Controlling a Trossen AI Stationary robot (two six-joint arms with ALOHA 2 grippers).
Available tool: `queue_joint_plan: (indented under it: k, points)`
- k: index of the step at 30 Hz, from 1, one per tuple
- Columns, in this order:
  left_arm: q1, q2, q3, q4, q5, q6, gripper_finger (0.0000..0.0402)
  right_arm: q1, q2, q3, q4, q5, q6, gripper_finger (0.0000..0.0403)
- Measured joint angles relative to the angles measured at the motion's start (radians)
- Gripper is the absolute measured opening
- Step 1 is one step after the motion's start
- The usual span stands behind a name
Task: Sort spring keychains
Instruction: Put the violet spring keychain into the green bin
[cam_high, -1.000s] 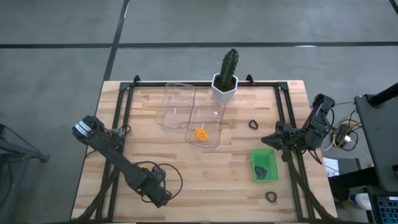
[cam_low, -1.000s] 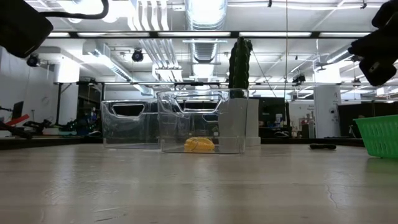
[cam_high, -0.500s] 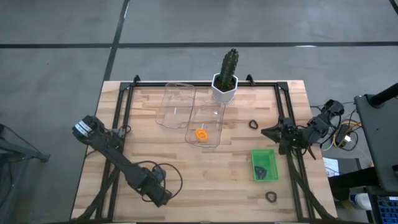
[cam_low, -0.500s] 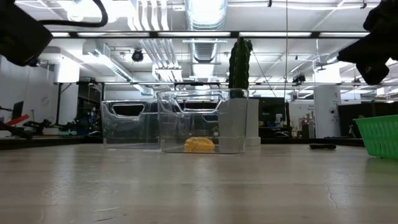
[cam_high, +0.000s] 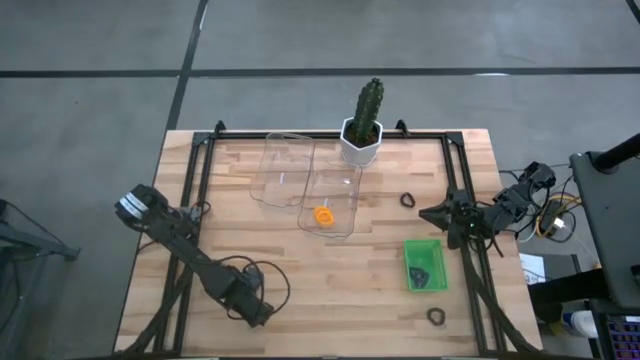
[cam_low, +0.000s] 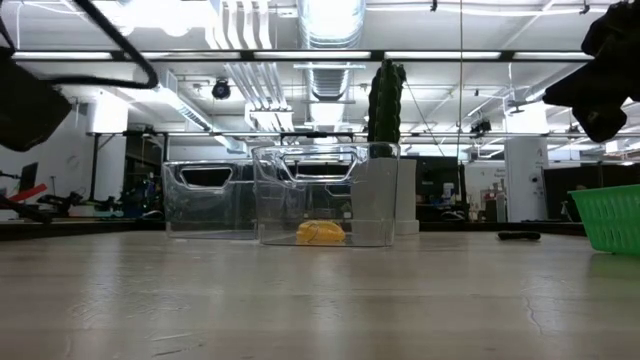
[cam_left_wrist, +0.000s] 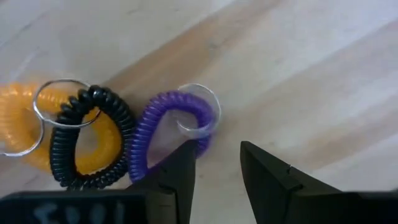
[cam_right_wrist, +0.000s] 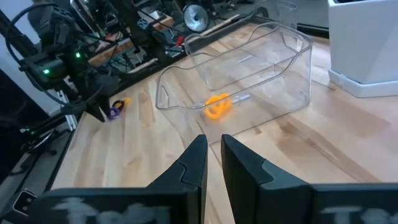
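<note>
In the left wrist view three spring keychains lie together on the wood: a purple coil (cam_left_wrist: 163, 127), a black coil (cam_left_wrist: 87, 140) and an orange coil (cam_left_wrist: 22, 124) under the black one, each with a metal ring. My left gripper (cam_left_wrist: 216, 163) (cam_high: 255, 312) is open near the table's near-left edge, pointing down just beside the purple coil. My right gripper (cam_right_wrist: 213, 155) (cam_high: 428, 213) is shut and held above the table's right side. Another orange keychain (cam_high: 322, 215) lies in a clear bin (cam_high: 345, 185). Black keychains lie on the table (cam_high: 407, 199) (cam_high: 436, 316) and in a green basket (cam_high: 424, 250). My left gripper comes from above, and one fingertip (cam_left_wrist: 185, 155) stands right at the purple coil's ring end (cam_left_wrist: 202, 140). I cannot tell whether it touches the coil. The coil lies flat on the table.
A second clear bin (cam_high: 282, 170) stands left of the first. A white pot with a cactus (cam_high: 362, 130) sits at the far edge. A black frame (cam_high: 200, 190) runs along the table's sides, and robot cable (cam_high: 270, 285) loops beside my left gripper.
My left gripper has moved down toward the table at the near-left. My right gripper has shifted a little toward the far edge, and its arm has dropped lower. The keychains have stayed where they were.
</note>
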Motion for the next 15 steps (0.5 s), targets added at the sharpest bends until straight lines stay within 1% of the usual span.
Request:
queue_joint_plan:
  k: [5,8,15]
  points:
    - [0.001,0.0,-0.015,0.02,0.02,-0.01,0.0128,0.0,0.0,0.0,0.0,0.0,0.0,0.0043]
    - [0.0,-0.002,0.006,0.029,0.026,-0.017,0.0128,0.0,0.0,0.0,0.0,0.0,0.0,0.0043]
    - [0.001,-0.003,0.003,0.005,0.021,-0.016,0.0128,0.0,0.0,0.0,0.002,0.001,-0.001,0.0043]
